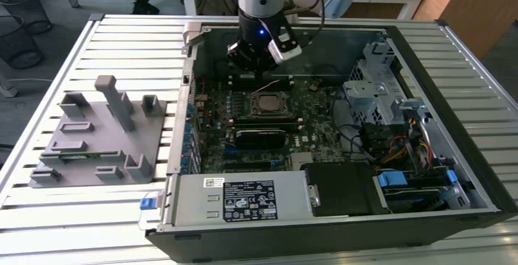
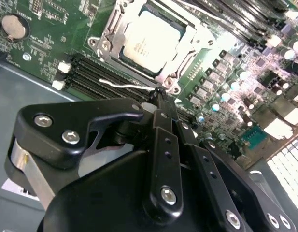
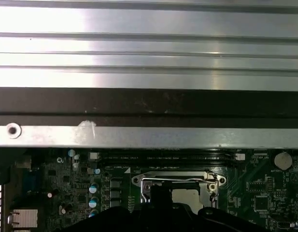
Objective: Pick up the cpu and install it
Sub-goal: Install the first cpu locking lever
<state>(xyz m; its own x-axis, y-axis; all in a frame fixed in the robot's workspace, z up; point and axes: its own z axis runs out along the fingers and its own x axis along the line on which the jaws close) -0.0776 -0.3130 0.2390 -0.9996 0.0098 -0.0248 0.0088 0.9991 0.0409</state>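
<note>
One grey fixture tray sits at the exterior view's left on the slatted metal table, with several upright posts and blocks moulded on it; a narrow green strip lies in one of its slots. To the right of it stands one open computer case, lying on its side, with one green motherboard inside, one labelled power supply along its near edge, and one metal drive cage toward the exterior view's right. One arm comes down from above into the case, and its gripper hangs just above the board, near the far edge of the socket. The single cpu lies flat inside that socket, its pale metal top facing up and the steel frame around it; in the first wrist view a part of its top shows inside the same frame. In the second wrist view the gripper has its two black fingers pressed together with nothing between them, their tips close to the frame's corner beside one thin wire lever. Dark memory slots run along both sides of the socket.
</note>
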